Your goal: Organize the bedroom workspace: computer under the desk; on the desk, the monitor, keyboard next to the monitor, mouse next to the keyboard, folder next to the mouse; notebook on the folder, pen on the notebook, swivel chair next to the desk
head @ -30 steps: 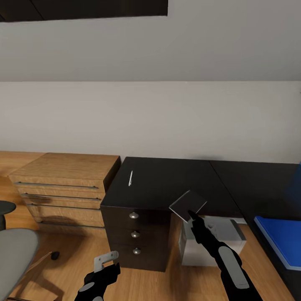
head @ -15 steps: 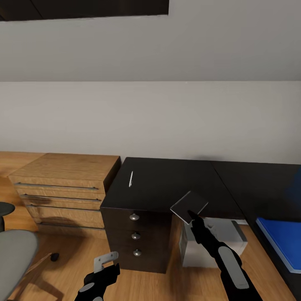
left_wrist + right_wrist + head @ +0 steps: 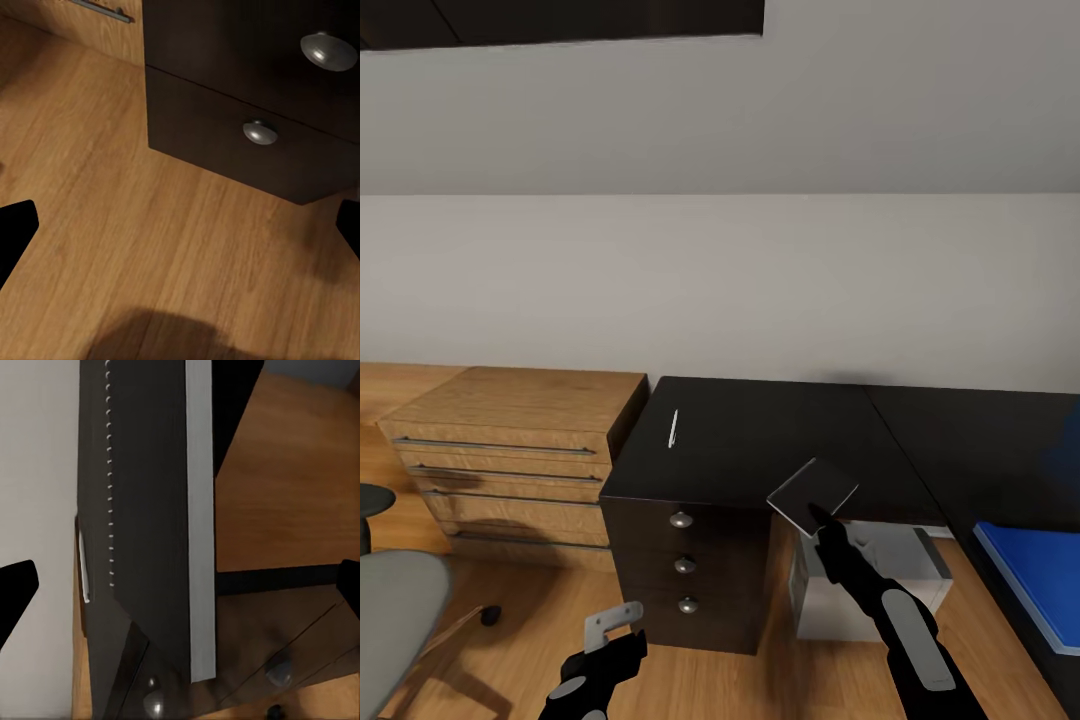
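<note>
The right gripper [image 3: 822,516] held the notebook [image 3: 812,493] tilted over the desk's [image 3: 760,440] front edge. The left gripper [image 3: 612,622] hung spread wide, empty. The pen [image 3: 672,427] lay near the desk's left edge

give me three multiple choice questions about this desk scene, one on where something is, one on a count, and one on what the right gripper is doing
1. Where does the blue folder lie?
A. On the black desk top at the view's right
B. On the swivel chair seat
C. On the wooden drawer chest

2. How many round silver knobs show on the dark drawer unit in the head view?
A. One
B. Three
C. Five

3. What is the right gripper doing?
A. Hanging open over the floor
B. Holding the notebook tilted above the desk's front edge
C. Pulling a drawer open

Answers:
1. A, the folder rests flat on the desk's right wing.
2. B, three knobs stand one under another.
3. B, the thin notebook sits pinched at the fingertips, slanted.
</note>
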You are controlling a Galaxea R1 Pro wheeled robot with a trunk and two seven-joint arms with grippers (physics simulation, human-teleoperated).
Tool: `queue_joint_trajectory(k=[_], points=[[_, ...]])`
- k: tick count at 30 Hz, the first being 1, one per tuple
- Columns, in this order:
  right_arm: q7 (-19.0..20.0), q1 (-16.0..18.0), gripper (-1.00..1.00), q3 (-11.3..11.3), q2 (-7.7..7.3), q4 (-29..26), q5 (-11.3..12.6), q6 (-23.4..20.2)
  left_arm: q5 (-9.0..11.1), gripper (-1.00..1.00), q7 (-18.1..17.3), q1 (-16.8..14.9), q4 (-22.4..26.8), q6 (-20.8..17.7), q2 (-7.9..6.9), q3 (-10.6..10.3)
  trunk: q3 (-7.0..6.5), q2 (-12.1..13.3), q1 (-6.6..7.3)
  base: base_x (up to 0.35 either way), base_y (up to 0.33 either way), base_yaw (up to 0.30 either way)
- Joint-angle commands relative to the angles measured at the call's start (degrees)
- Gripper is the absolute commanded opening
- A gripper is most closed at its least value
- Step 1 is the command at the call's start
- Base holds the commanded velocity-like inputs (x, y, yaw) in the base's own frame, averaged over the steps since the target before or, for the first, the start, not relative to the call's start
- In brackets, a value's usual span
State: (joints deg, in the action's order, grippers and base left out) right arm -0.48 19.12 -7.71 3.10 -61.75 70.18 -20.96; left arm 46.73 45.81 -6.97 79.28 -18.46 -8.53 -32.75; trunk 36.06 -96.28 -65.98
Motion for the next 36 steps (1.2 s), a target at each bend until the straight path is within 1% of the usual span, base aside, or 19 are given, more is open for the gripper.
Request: queue_joint_trajectory(k=[1,7,15,21,29,30,36], points=[[-0.05,0.04,1.0,-0.21,0.07,-0.04,0.31,-0.61,0.22,1.0,0.38,-0.07,0.08,-0.17,-0.04,-0.16,0.06,-0.03,0.0,0.0,0.0,0.0],[-0.05,0.04,1.0,-0.29,0.07,-0.04,0.31,-0.92,0.12,1.0,0.41,-0.07,0.08,-0.17,0.0,-0.44,1.13,-2.44,-1.31,0.0,0.0,0.0],[-0.05,0.04,1.0,-0.29,0.07,-0.04,0.31,-0.94,0.2,1.0,0.42,-0.07,0.08,-0.16,-0.08,-0.39,1.13,-2.44,-1.31,0.0,0.0,0.0],[-0.05,0.04,1.0,-0.29,0.07,-0.04,0.31,-0.93,0.33,1.0,0.42,-0.07,0.08,-0.17,-0.09,-0.43,1.13,-2.44,-1.31,0.099,0.073,0.0],[-0.08,0.04,1.0,-0.24,0.07,-0.04,0.2,-1.0,0.37,1.0,0.42,-0.07,0.08,-0.17,-0.09,-0.39,1.13,-2.44,-1.31,0.014,0.011,0.0],[-0.09,0.04,-1.0,-0.23,0.07,-0.04,0.19,-1.0,0.37,1.0,0.42,-0.07,0.08,-0.17,-0.09,-0.39,1.13,-2.44,-1.31,0.002,0.002,0.0],[-0.14,0.04,-1.0,-0.18,0.07,-0.04,0.04,-1.01,0.38,1.0,0.42,-0.07,0.08,-0.17,-0.09,-0.4,1.13,-2.44,-1.31,0.0,0.0,0.0]])
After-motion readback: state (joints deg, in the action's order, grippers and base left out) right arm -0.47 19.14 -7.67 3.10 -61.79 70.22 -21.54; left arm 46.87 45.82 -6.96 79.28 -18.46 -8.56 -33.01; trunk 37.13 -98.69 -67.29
